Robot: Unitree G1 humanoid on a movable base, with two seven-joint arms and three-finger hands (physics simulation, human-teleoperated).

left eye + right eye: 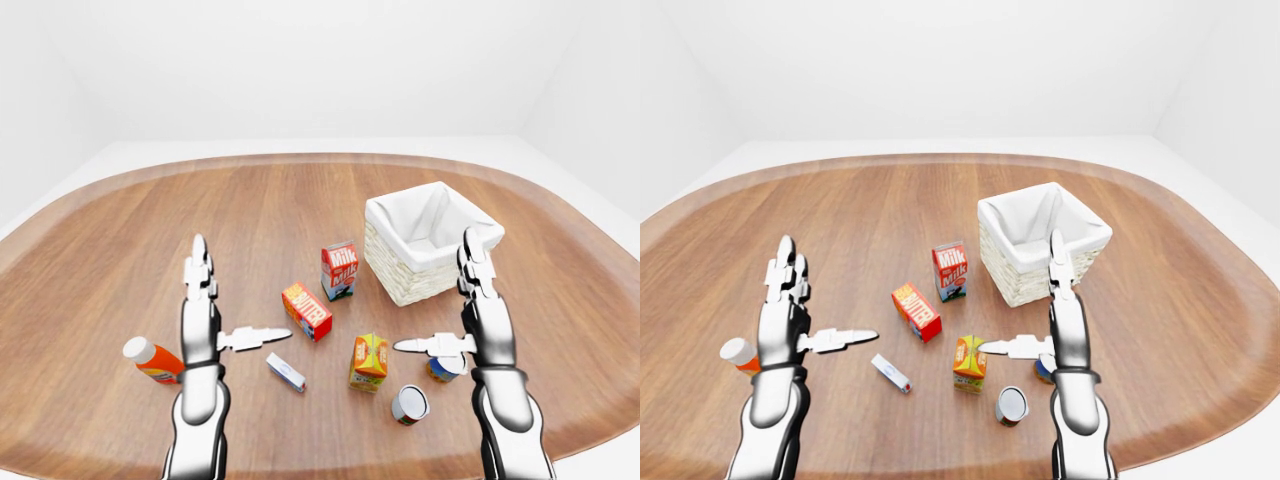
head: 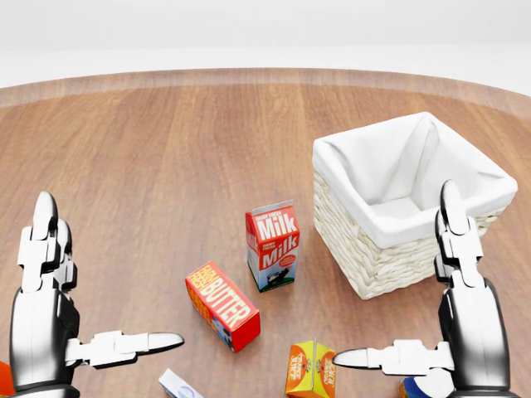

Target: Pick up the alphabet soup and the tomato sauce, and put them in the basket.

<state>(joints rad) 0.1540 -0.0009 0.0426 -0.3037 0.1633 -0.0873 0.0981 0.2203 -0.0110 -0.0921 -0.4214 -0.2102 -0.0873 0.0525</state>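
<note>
Clutter between spread left hand (image 1: 205, 320) and spread right hand (image 1: 478, 325): milk carton (image 1: 339, 270), butter box (image 1: 307, 311), juice carton (image 1: 369, 361), silver-grey can (image 1: 409, 404); basket (image 1: 432, 242) beyond.

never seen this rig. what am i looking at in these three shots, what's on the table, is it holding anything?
It is a simulated humanoid robot. All three pictures come from cameras on its head, looking out over its own arms; the two eye views are wider. The silver left hand and right hand are open and hold nothing. On the wooden table are a lined wicker basket, a milk carton, a butter box, an orange carton, two cans, one lying on its side, the other partly behind the right hand, a bottle and a small flat packet.
</note>
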